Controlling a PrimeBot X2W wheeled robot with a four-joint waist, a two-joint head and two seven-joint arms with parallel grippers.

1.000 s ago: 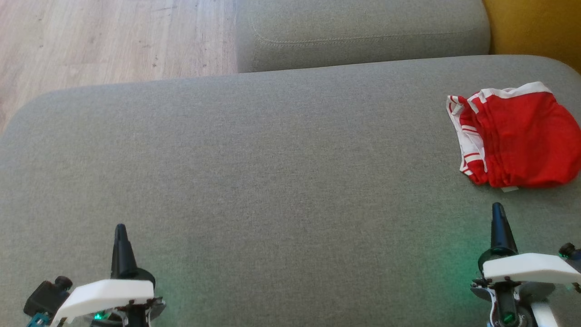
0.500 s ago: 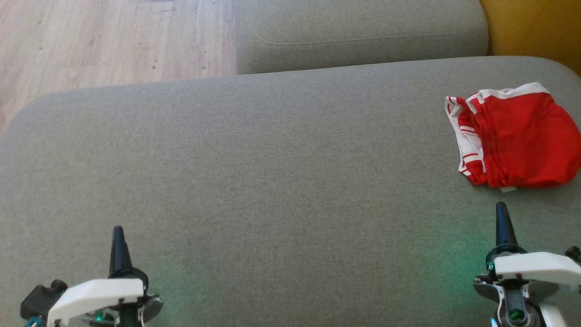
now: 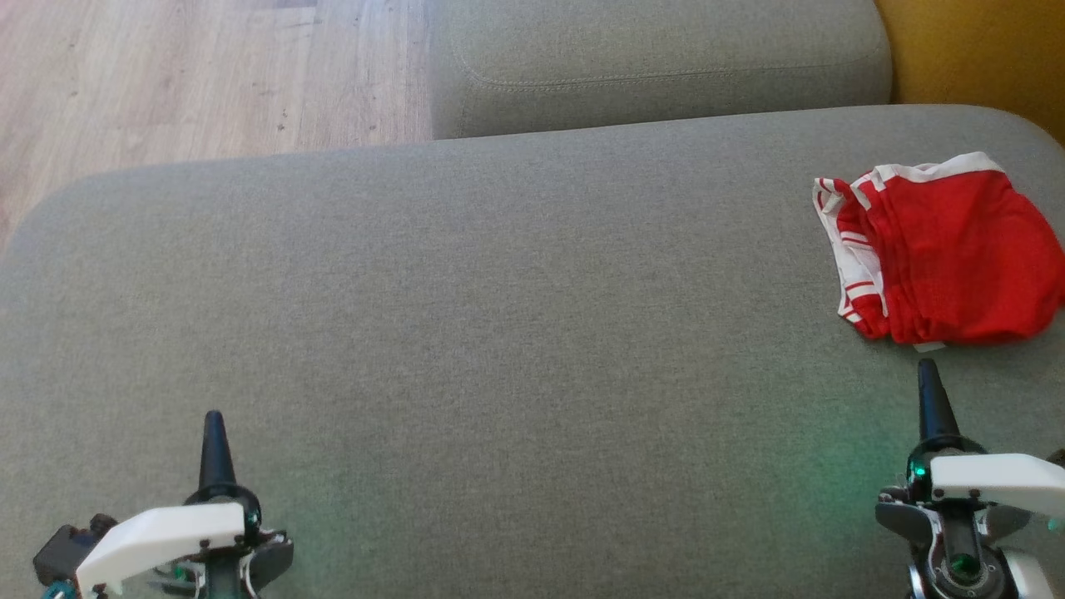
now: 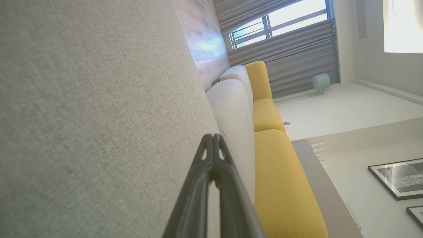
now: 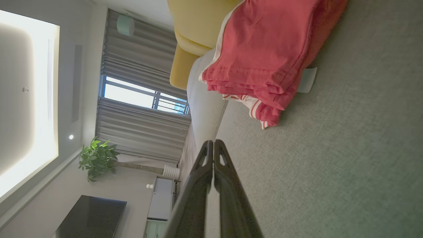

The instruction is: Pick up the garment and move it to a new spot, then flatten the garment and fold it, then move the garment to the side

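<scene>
The garment, red with white stripes and trim, lies folded in a compact stack at the right end of the grey sofa seat; the right wrist view shows the garment with its layered edges facing me. My right gripper is shut and empty, its tip just short of the garment's near edge. In the right wrist view the right gripper has its fingers pressed together. Far from the cloth, at the lower left, my left gripper hovers over bare seat, shut and empty; the left gripper shows the same in its wrist view.
A second grey cushion lies beyond the seat's far edge. Wooden floor shows at the upper left and a yellow sofa at the upper right. The yellow sofa also runs alongside in the left wrist view.
The right gripper has crept slightly forward toward the garment. The left gripper has barely moved. The garment has not moved.
</scene>
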